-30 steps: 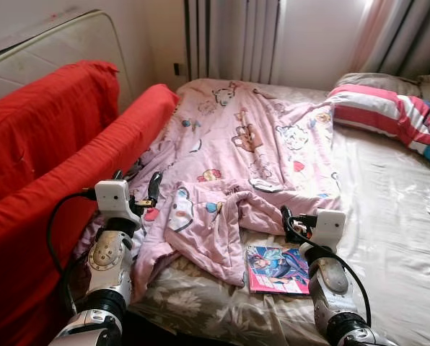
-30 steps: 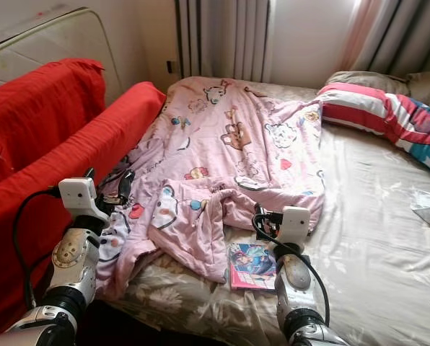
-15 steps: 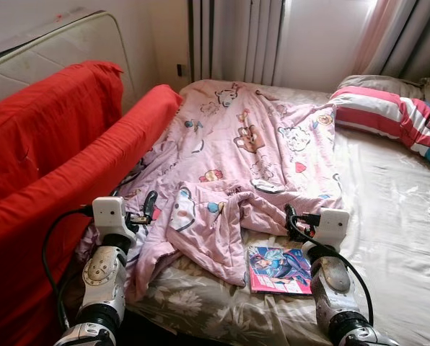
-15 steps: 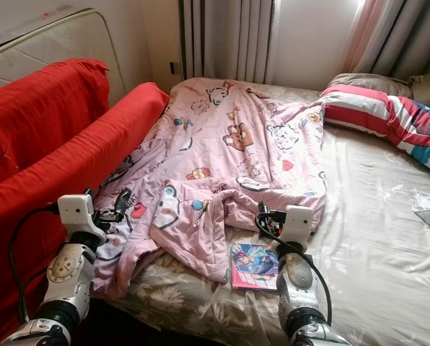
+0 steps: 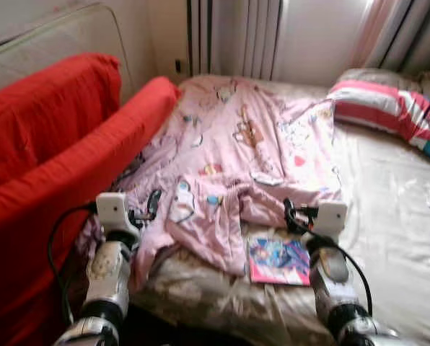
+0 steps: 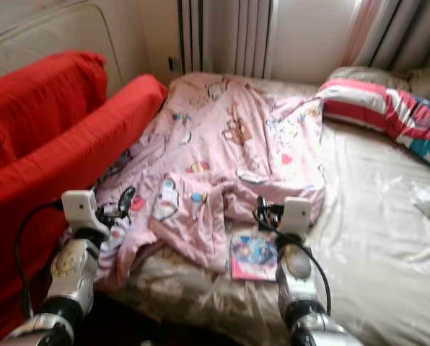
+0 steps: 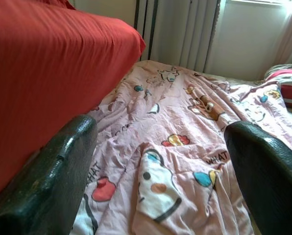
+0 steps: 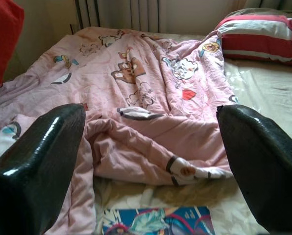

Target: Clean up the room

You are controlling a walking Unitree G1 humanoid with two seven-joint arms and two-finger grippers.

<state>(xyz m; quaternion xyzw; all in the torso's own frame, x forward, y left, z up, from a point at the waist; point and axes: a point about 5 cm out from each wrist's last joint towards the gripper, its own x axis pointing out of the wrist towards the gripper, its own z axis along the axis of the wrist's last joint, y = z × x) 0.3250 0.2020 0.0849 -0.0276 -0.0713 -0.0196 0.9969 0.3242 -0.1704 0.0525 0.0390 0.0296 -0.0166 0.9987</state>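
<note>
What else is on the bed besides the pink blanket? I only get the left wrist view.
Observer: A colourful book lies on the sheet, right by the blanket's folded near edge.
Operator: Is an arm close to it?
Observer: Yes. The right end effector is open at the blanket's edge, just beyond the book.
Operator: Anything else to tidy?
Observer: Something white and crumpled lies on the sheet far to the right. It is too blurred to name.
</note>
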